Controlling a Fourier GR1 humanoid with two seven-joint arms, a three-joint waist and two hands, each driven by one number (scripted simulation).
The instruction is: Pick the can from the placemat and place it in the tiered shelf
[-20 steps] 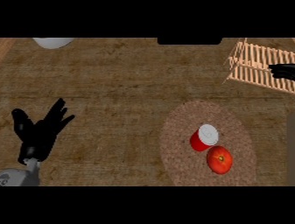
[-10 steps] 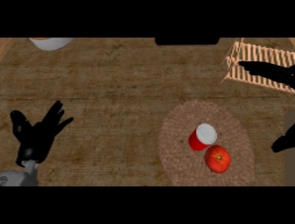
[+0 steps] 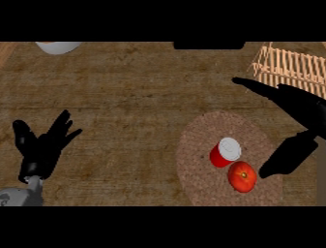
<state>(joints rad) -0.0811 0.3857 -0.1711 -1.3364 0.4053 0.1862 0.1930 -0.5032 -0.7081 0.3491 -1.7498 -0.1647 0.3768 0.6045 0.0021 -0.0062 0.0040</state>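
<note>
Open left hand (image 3: 42, 149) rests; right hand (image 3: 317, 117) spread.

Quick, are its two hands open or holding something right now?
Left hand: open, holding nothing.
Right hand: open, holding nothing, near the can.

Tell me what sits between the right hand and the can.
Head view: only bare placemat between right hand and can; the tomato sits nearer the robot.

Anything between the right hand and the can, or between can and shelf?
Nothing visible between the right hand and the can. The tomato lies beside the can on the placemat, near the thumb. Toward the tiered shelf, only the hand itself overlies the route.
</note>
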